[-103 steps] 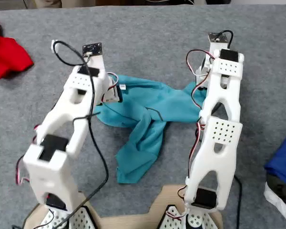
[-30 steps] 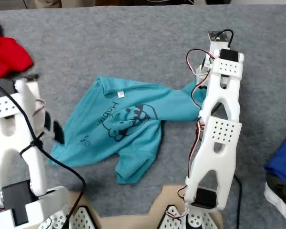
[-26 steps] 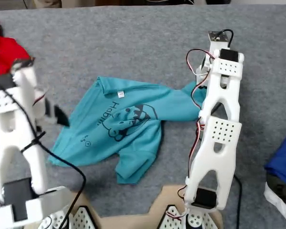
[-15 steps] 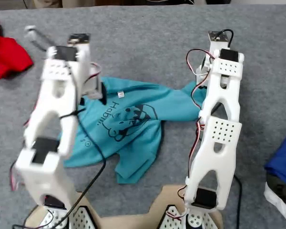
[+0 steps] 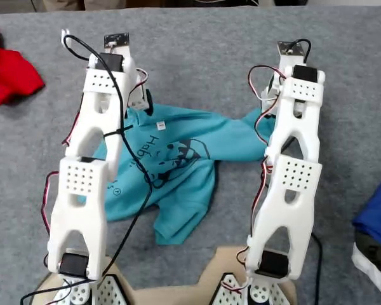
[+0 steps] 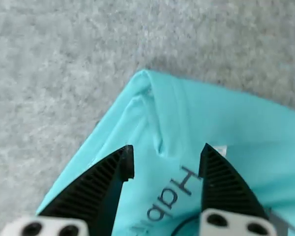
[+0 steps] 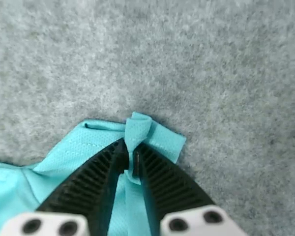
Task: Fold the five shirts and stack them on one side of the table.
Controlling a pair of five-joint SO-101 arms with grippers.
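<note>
Teal shirt [image 5: 178, 159] not yet folded: right claw [image 7: 129, 147] pinches its edge, left claw [image 6: 164, 157] wide above it; red shirt [image 5: 9, 73] untouched.

A shirt [image 5: 178, 152] lies spread in the middle of the desk [image 5: 203, 51], between the two arms. The left hand [image 6: 166, 157] hangs above its far left corner, fingers apart. The right hand [image 7: 129, 150] is at its far right corner, pinching a fold. A second shirt [image 5: 9, 73] lies at the desk's far left edge. A pile of clothes [image 5: 376, 235] sits at the near right edge.
</note>
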